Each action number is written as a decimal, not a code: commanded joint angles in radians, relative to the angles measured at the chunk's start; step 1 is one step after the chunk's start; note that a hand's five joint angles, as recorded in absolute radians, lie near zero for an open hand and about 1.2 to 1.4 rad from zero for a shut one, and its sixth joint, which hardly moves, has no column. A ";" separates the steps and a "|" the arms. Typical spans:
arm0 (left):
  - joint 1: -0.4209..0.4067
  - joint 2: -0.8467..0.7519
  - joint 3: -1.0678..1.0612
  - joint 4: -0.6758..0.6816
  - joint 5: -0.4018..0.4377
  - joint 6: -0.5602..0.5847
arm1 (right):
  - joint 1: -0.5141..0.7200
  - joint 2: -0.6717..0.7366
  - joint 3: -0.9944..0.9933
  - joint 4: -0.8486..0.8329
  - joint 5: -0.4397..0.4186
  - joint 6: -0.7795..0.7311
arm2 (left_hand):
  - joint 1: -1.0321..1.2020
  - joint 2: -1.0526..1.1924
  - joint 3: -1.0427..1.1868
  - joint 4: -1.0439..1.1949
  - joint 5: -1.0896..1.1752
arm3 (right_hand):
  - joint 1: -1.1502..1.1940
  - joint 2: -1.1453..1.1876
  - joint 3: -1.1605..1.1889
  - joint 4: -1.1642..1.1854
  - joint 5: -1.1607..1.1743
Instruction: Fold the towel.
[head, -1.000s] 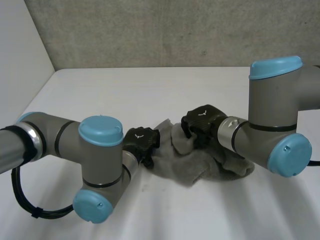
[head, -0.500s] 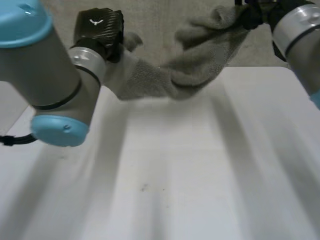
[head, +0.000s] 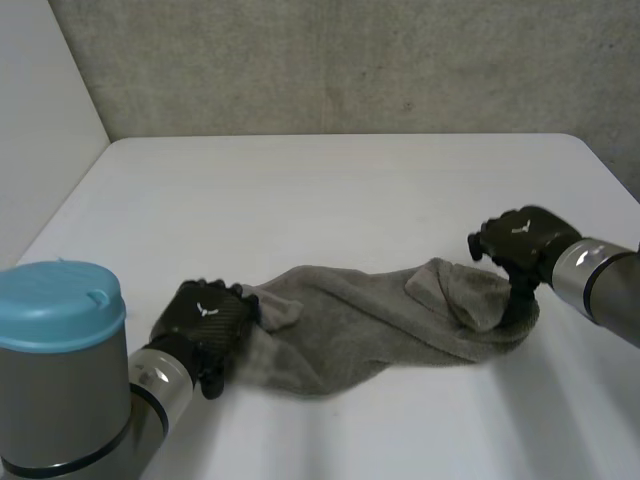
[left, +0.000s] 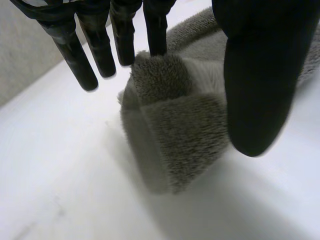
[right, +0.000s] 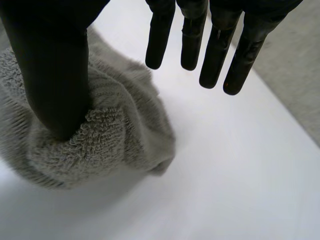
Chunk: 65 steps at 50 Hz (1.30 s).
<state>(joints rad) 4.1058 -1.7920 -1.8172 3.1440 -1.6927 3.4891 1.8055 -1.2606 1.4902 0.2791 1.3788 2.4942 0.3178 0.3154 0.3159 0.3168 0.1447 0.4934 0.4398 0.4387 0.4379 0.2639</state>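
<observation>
A grey towel (head: 370, 320) lies stretched in a rumpled strip across the near part of the white table (head: 330, 190). My left hand (head: 205, 320) is at the towel's left end and my right hand (head: 520, 245) at its right end. In the left wrist view the fingers (left: 75, 50) and thumb are straight and spread, with a folded towel corner (left: 175, 135) lying loose between them. In the right wrist view the fingers (right: 215, 45) point straight out past the towel (right: 100, 135), apart from it. The thumb rests on the bunched end without pinching it.
My left arm's elbow with its light-blue cap (head: 60, 300) stands close in front at the left. A concrete wall (head: 350, 60) runs behind the table and a white wall (head: 40, 120) along its left side. The table's right edge (head: 600, 170) is near my right hand.
The hands held the bunched towel close together, then lifted it and drew it out. Now it lies stretched on the table, the hands are far apart and both have opened.
</observation>
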 joint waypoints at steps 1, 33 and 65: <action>-0.002 0.042 0.100 0.007 -0.005 0.094 | 0.002 -0.092 0.019 -0.072 -0.011 0.110 | -0.078 -0.076 -0.076 -0.077 -0.079 | -0.039 0.015 0.016 0.017 0.016; -0.035 -0.395 0.463 -0.016 -0.004 -0.062 | 0.273 0.193 -0.011 -0.218 0.204 -0.175 | -0.046 -0.043 -0.044 -0.045 -0.047 | -0.174 -0.120 -0.119 -0.118 -0.119; -0.013 -0.466 0.704 0.033 -0.120 0.211 | 0.261 0.247 -0.245 -0.405 0.249 -0.330 | 1.079 1.081 1.080 1.079 1.077 | 0.903 0.957 0.958 0.958 0.958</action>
<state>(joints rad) 4.0884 -2.2637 -1.2516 3.1401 -1.8151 3.6655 2.0680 -1.0093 1.3764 -0.0711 1.6544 2.1502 1.1282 1.1710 1.1635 1.1707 0.9689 1.3661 1.1936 1.1947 1.1947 1.0125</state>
